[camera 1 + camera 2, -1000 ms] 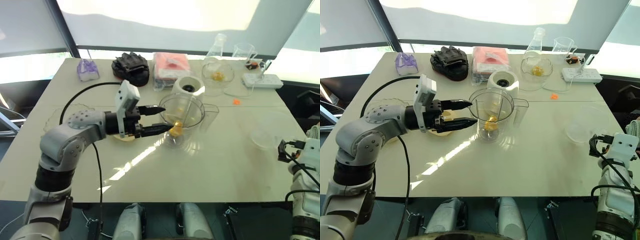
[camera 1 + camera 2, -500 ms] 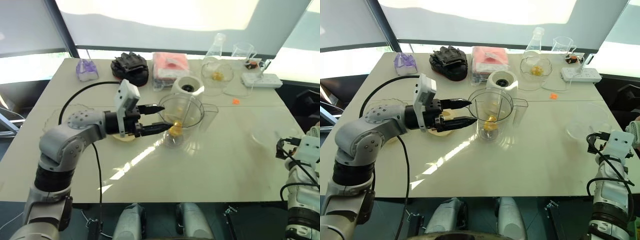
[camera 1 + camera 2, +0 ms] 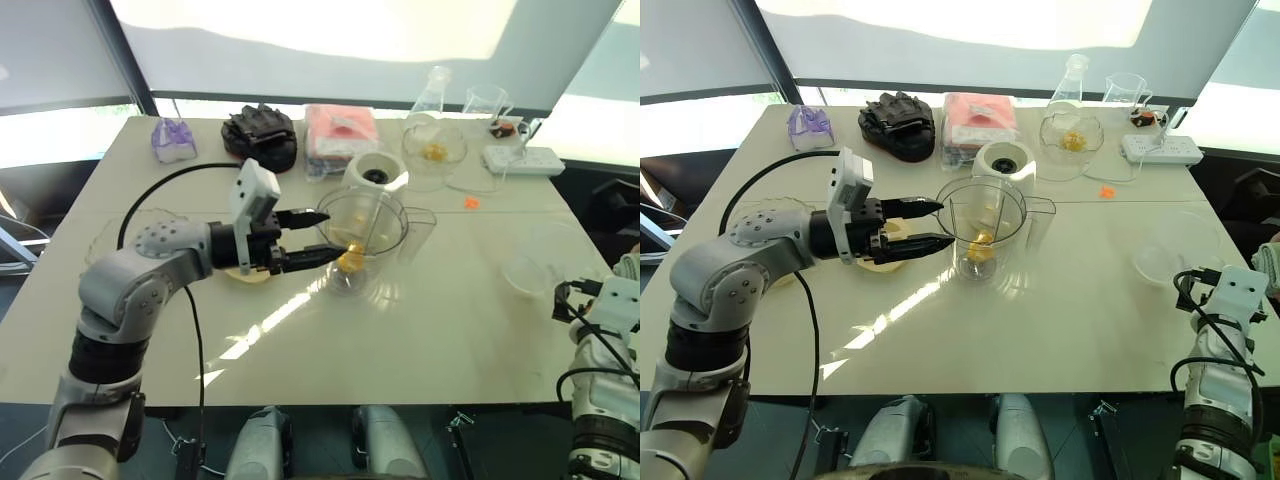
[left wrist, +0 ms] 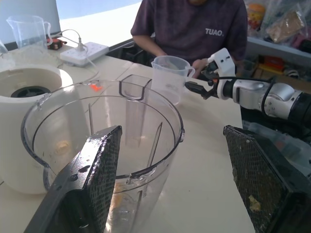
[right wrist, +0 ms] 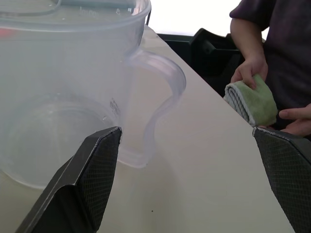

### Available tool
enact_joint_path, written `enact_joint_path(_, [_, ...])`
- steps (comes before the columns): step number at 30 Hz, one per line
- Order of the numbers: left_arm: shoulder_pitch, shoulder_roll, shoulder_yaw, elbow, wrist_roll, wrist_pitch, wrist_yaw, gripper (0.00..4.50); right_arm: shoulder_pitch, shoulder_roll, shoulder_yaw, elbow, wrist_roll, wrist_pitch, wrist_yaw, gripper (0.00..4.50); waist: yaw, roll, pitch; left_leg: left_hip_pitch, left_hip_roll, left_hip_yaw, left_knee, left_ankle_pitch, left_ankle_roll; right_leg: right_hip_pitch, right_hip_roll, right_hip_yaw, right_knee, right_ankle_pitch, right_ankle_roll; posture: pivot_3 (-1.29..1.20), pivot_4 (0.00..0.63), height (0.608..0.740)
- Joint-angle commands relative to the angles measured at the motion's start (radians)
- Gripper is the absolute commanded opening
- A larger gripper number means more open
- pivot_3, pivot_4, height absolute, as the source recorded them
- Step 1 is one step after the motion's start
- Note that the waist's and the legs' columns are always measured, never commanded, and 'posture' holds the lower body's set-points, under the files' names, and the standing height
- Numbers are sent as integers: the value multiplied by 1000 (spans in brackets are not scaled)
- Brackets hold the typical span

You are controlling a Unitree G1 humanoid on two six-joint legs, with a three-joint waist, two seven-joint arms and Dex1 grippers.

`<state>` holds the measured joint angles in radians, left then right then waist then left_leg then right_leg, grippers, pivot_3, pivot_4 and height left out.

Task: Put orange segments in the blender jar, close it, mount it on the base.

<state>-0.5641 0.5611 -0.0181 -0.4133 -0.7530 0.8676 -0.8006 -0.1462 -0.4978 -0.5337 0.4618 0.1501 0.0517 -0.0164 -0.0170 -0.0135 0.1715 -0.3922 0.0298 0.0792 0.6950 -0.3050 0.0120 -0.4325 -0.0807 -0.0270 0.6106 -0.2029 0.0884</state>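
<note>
The clear blender jar (image 3: 365, 232) stands upright mid-table with orange segments (image 3: 350, 262) lying in its bottom. My left gripper (image 3: 322, 236) is level at the jar's left side and open, one finger (image 4: 92, 179) in front of the jar wall and the other finger (image 4: 257, 187) wide of it. Just behind the jar sits the cream base (image 3: 377, 172), its dark socket facing up. More orange segments (image 3: 434, 152) lie in a clear bowl at the back. At the table's right edge my right gripper (image 3: 1188, 283) is open and faces a clear handled jug (image 5: 73, 92).
A flat cream lid (image 3: 883, 262) lies under my left hand. Black gloves (image 3: 262, 135), a pink packet (image 3: 342, 130), a flask (image 3: 435, 95) and a power strip (image 3: 525, 160) line the back. A person's hand holds a green cloth (image 5: 250, 99) off the right edge.
</note>
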Motion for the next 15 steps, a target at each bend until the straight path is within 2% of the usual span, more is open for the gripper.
enact_joint_path(1, [-25,4,6,-32,-13,-8,1,3463,-33,-31,-9,41,-4,-43,-12,4500,0,0,0,0,0,0,0,0,0,0,0,0,0,0,0,0,150,740])
enact_joint_path(6, [-24,3,5,-32,-12,-9,3,3463,-117,-46,-31,172,9,-75,-65,4500,-3,0,0,0,0,0,0,0,0,0,0,0,0,0,0,0,150,740])
enact_joint_path(15, [-22,1,5,-37,-14,-5,13,3463,-195,-71,-1,302,7,-140,-66,4500,-3,0,0,0,0,0,-2,0,0,0,0,0,-2,0,0,0,150,740])
